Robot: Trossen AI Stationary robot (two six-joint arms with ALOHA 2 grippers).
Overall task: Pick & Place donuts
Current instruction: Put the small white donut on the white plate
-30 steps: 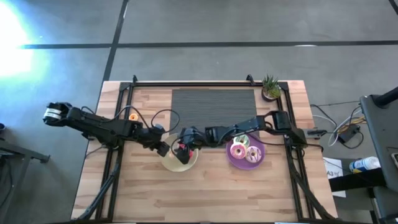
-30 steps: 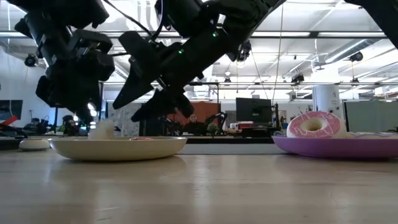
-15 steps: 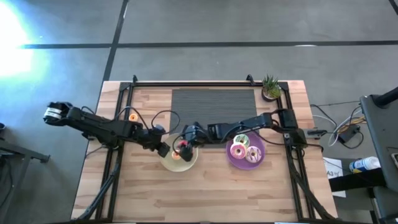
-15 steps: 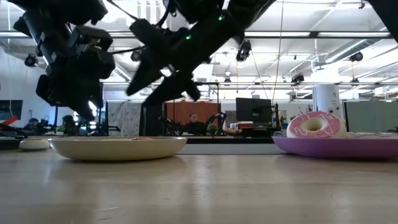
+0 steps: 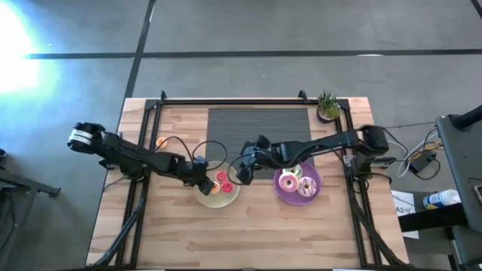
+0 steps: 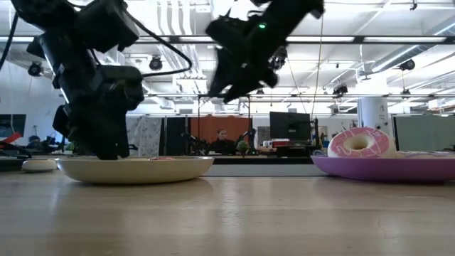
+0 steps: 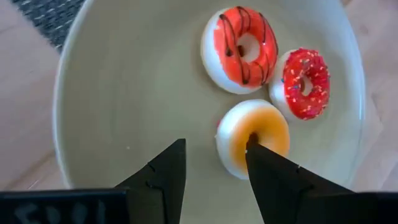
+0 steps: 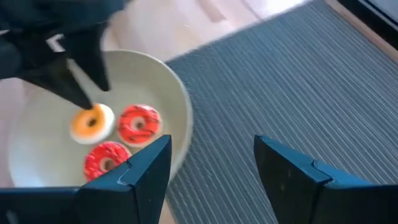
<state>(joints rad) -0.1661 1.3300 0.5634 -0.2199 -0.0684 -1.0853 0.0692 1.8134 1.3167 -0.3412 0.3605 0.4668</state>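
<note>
Three tiny donuts lie flat in the cream-yellow plate (image 7: 65,99): an orange-iced one (image 7: 267,124), a red one with dark stripes (image 7: 241,43) and a red sprinkled one (image 7: 306,84). My left gripper (image 7: 214,146) is open, low over this plate (image 5: 207,202), with the orange donut beside one fingertip. My right gripper (image 8: 211,143) is open and empty, raised above the plate's right rim (image 5: 242,173). Larger pink (image 5: 288,182), white (image 5: 306,187) and green (image 5: 292,169) donuts lie on the purple plate (image 5: 282,198). My left gripper points down from above. One fingertip (image 7: 255,149) stands at the hole of the orange-iced donut (image 7: 273,118), the other over bare plate. The donut lies flat on the plate. I cannot tell whether the fingertip touches it.
A dark ribbed mat (image 5: 258,124) covers the table's far middle. A small potted plant (image 5: 327,105) stands at the far right corner. One tiny orange donut (image 5: 160,141) lies on the wood at the left. Bare wood spans the near half (image 5: 248,233).
My right gripper has risen from the cream plate and drawn back toward the table's right, leaving a red donut there. My left gripper has reached a little farther right and come down over the plate. The pale-sided donut under it a second ago now lies on the plate.
</note>
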